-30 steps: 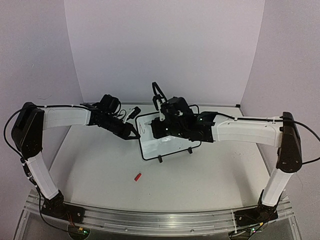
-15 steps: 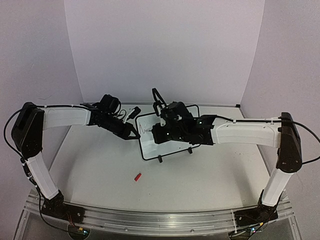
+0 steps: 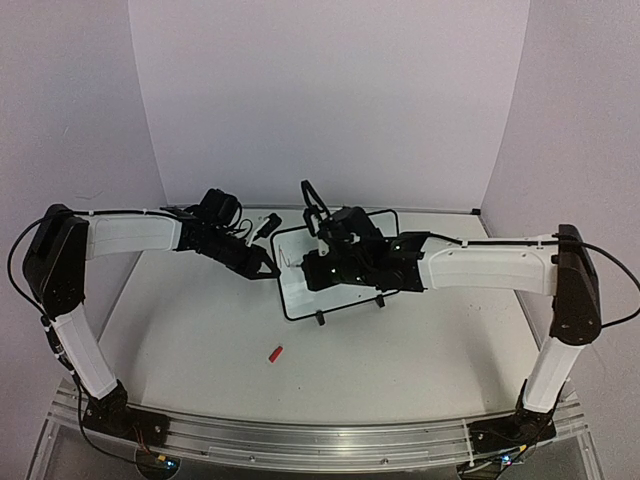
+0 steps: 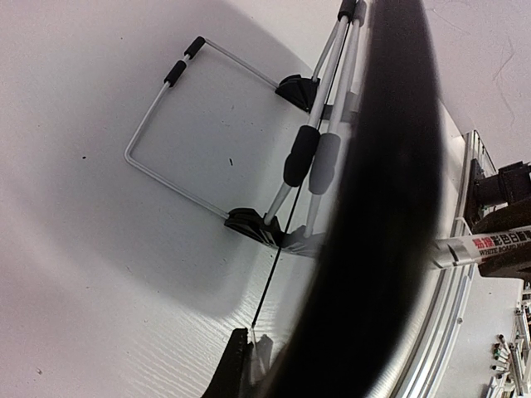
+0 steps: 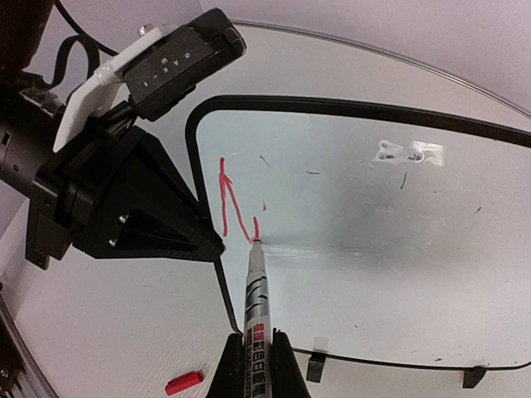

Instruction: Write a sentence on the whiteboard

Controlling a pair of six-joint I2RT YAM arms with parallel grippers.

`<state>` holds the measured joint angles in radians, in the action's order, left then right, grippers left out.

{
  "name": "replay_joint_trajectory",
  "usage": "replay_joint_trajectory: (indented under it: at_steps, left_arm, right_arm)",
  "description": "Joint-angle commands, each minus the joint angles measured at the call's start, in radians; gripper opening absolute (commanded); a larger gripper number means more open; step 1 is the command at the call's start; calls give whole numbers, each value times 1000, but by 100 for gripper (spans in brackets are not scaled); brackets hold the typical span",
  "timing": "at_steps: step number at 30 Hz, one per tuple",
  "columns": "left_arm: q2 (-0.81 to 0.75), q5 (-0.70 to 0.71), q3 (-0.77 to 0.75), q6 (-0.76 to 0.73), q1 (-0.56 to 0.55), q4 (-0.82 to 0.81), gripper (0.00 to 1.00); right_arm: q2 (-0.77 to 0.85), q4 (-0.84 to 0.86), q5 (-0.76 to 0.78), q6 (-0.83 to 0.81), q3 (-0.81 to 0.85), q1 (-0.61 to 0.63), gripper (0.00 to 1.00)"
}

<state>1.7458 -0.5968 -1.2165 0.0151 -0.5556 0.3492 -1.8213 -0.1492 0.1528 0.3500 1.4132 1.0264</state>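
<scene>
**Writing on whiteboard, right arm has marker, left arm steadies board**

Starting nearest the arm bases: red cap (image 3: pixel 276 353) lies loose on the table (image 3: pixel 200 330), at about 7 o'clock from the whiteboard (image 3: pixel 300 292) and apart from it. Board's two black feet (image 3: pixel 320 320) sit on the table along its near edge.

Right gripper (image 5: pixel 255 342) is clenched on the marker (image 5: pixel 255 290). The barrel runs up from between the fingers, and the tip touches the white surface near the board's 9 o'clock side.

Left gripper (image 5: pixel 207 242) comes in from 9 o'clock, jaws closed on the board's left frame edge. In the left wrist view the dark frame (image 4: pixel 390 207) fills the close foreground, blurred.

Sentence (image 5: pixel 226 195) so far: only a few thin red strokes at roughly 10 o'clock on the board, just above and left of the marker tip. No word is readable. A few small dark specks are scattered over the rest of the surface.

Farther back, behind the board, is a wire stand (image 4: pixel 166 174) with black-tipped ends and black clips, resting on the table.
</scene>
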Motion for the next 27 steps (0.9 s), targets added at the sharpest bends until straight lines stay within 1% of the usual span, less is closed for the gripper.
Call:
replay_joint_trajectory:
  at_steps: [1,5,14,27]
  left_arm:
    - [-20,21,-34,-14,0,21,0]
    - [-19,21,-34,-14,0,22,0]
    - [-20,21,-35,-14,0,23,0]
    - [-20,19,-37,-14,-1,24,0]
  right_arm:
    - [-30,6,32,5,46,0,0]
    - [-37,7,42,3,62,0,0]
    - [-1,7,130,-20,65,0,0]
    - [5,14,147,-52,114,0,0]
